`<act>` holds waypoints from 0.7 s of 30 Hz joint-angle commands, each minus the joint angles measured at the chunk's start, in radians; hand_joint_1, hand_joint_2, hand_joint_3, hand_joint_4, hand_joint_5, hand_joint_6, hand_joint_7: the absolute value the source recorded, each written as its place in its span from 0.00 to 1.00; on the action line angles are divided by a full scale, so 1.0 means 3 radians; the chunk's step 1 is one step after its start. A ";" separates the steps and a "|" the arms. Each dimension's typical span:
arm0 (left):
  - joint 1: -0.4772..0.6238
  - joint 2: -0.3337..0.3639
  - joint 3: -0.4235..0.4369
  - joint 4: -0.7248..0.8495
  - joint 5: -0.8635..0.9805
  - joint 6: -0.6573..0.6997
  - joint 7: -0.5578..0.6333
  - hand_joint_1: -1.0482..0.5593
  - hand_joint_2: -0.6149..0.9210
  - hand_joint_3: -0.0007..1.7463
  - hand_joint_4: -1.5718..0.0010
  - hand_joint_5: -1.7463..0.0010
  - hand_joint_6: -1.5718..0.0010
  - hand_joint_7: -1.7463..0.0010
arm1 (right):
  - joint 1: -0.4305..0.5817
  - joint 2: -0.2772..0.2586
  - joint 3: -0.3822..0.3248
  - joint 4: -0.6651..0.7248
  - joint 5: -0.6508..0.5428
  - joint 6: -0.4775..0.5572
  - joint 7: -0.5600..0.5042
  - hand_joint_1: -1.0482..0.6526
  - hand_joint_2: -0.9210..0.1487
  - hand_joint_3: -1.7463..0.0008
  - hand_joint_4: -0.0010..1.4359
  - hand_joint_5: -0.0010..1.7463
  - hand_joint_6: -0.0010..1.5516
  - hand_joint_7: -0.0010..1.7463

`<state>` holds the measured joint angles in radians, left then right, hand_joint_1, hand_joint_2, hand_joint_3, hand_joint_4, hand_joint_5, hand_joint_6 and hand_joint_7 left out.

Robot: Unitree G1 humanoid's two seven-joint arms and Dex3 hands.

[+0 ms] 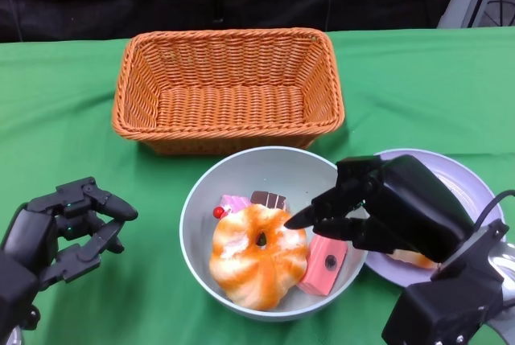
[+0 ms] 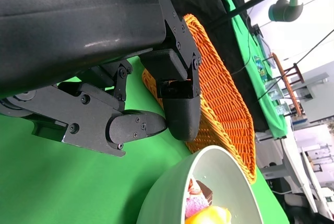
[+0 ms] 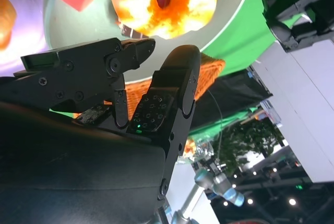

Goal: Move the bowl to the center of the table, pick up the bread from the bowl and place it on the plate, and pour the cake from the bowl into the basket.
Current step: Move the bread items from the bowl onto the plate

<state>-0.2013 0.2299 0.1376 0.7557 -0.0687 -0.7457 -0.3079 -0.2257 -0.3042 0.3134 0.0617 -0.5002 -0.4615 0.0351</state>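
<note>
So, right hand (image 1: 342, 208) over the bowl (image 1: 201, 200), fingers apart, gripping nothing.
Bread (image 1: 257, 256) sits inside it; left hand (image 1: 68, 228) empty too, fingers closed; basket (image 1: 229, 92) behind.

Head view overhead; wrist views close, sharing bowl (image 1: 201, 200).

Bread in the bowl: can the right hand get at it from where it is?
Probably yes. The right hand hovers open over the bowl rim, fingertips beside the bread, which lies uncovered on top.
</note>
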 commanded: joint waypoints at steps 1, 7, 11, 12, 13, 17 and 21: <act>-0.0039 0.0068 0.0023 0.0045 -0.0006 -0.0055 0.0009 0.56 0.98 0.27 0.50 0.19 0.48 0.39 | -0.0017 -0.0165 0.0031 -0.0093 -0.0157 0.0056 0.0185 0.57 0.07 1.00 0.53 0.56 0.67 0.02; -0.0016 0.0056 0.0018 -0.0004 -0.0009 -0.0010 0.0021 0.55 0.98 0.27 0.50 0.19 0.48 0.39 | -0.0109 -0.0278 0.0152 -0.0052 -0.0564 0.0015 0.0251 0.39 0.12 1.00 0.55 0.08 0.48 0.00; -0.0010 0.0063 0.0012 -0.0014 0.0028 0.0003 0.0057 0.54 0.98 0.27 0.50 0.19 0.49 0.38 | -0.0134 -0.0284 0.0197 -0.0039 -0.0754 0.0024 0.0216 0.29 0.12 1.00 0.52 0.03 0.41 0.00; -0.0010 0.0064 0.0012 -0.0015 0.0032 0.0005 0.0060 0.54 0.98 0.27 0.51 0.19 0.49 0.38 | -0.0134 -0.0281 0.0197 -0.0039 -0.0770 0.0024 0.0213 0.28 0.12 1.00 0.51 0.02 0.41 0.00; -0.0010 0.0064 0.0013 -0.0015 0.0033 0.0006 0.0060 0.54 0.98 0.27 0.51 0.19 0.49 0.38 | -0.0133 -0.0278 0.0195 -0.0038 -0.0777 0.0023 0.0211 0.27 0.12 1.00 0.51 0.02 0.41 0.00; -0.0010 0.0064 0.0012 -0.0015 0.0034 0.0006 0.0062 0.54 0.98 0.26 0.51 0.19 0.49 0.38 | -0.0132 -0.0274 0.0192 -0.0036 -0.0787 0.0020 0.0208 0.27 0.12 1.00 0.51 0.02 0.40 0.00; -0.0009 0.0064 0.0012 -0.0015 0.0034 0.0006 0.0062 0.54 0.99 0.26 0.51 0.19 0.49 0.38 | -0.0131 -0.0272 0.0190 -0.0035 -0.0790 0.0019 0.0208 0.27 0.12 1.00 0.51 0.01 0.40 0.00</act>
<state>-0.2084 0.2309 0.1370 0.7606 -0.0654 -0.7465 -0.3046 -0.2581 -0.3700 0.3698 0.0441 -0.7422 -0.4507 0.1040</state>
